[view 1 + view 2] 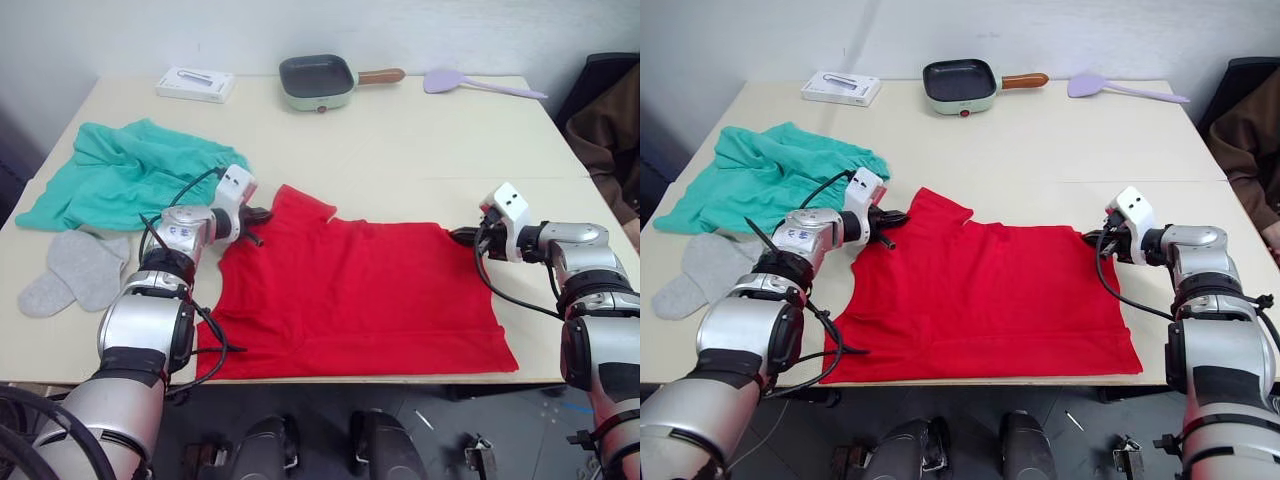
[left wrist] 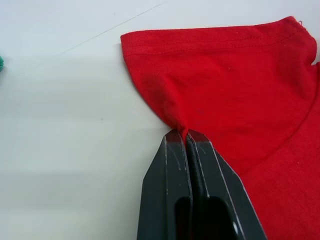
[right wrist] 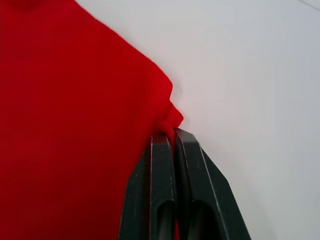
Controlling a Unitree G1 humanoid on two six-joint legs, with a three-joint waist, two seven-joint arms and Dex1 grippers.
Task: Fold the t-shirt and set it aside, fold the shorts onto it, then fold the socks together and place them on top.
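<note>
Currently the left gripper (image 2: 186,136) is clenched on a small pinch of the t-shirt (image 1: 350,295) just below the hem of one short sleeve, the cloth being drawn into a tight pucker between the closed fingers. The right gripper (image 3: 170,131) is likewise clamped on a corner of the t-shirt at the opposite edge, where a little nub of red fabric is squeezed between its fingers. Between the two grippers the t-shirt is spread mostly flat on the counter (image 1: 420,140), near the front edge, with a few soft creases. The cloth is judged to be thin, light and limp, so it is expected to sag and drape wherever it is lifted rather than hold any shape; a hold taken at corners and hems, as here, is thought best, since a pinch in the middle would only bunch it. A shallow pinch may slip out if pulled hard. Beyond the left gripper the shorts (image 1: 125,175) lie crumpled toward the counter's left side, and the socks (image 1: 75,270) lie side by side just in front of them, near the left edge. At the far edge a small pan (image 1: 318,82), a flat white box (image 1: 196,84) and a lilac spatula (image 1: 470,83) are set well apart from the clothing.
</note>
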